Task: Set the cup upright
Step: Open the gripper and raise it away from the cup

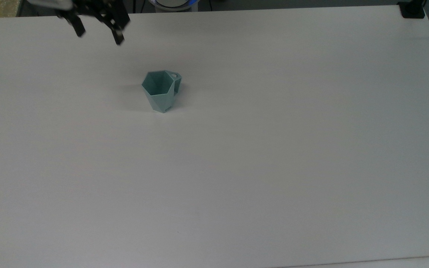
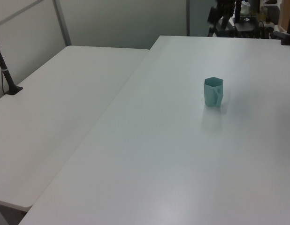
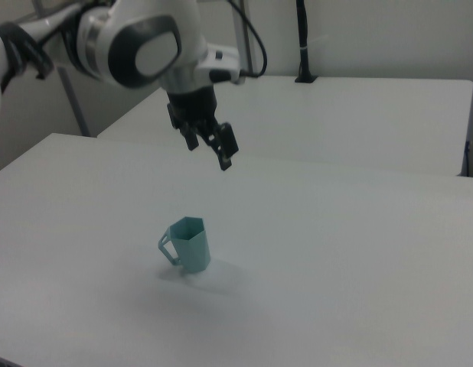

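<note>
Cup (image 1: pixel 161 92) (image 2: pixel 213 92) (image 3: pixel 187 244): one, pale teal, faceted, upright on white table (image 1: pixel 274 149), handle toward the top view's right. Small marking near base, unreadable. Gripper (image 1: pixel 98 31) (image 3: pixel 209 145): one, fingers spread wide, empty, raised well apart from cup.

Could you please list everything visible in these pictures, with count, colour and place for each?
cup: one, pale teal-green, standing upright with its open hexagonal rim up, handle toward the top view's right, on the main table.
main table: one, white, carrying the cup.
second table: one, white, beside the main table at the left view's left.
black post: one, clamped at the second table's far edge in the left view.
arm: one, white and grey, above the table at the right view's upper left.
gripper: one, black, open, raised well above the cup and holding nothing.
</note>
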Robot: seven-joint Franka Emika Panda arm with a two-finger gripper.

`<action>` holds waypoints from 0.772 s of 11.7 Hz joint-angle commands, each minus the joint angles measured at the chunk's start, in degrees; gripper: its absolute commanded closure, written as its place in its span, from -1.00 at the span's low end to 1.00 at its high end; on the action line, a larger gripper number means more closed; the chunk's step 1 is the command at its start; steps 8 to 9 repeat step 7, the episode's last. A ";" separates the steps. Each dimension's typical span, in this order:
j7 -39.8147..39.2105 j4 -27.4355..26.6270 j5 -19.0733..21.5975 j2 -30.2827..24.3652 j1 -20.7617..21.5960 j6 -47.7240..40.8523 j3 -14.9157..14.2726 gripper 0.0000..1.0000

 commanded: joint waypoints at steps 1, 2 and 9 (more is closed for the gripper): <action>-9.95 6.33 -9.71 0.63 1.06 -11.68 -0.57 -1.00; -11.81 6.95 -10.10 0.81 1.06 -12.84 -0.48 -1.00; -11.65 7.13 -9.93 0.64 3.44 -12.15 -0.30 -1.00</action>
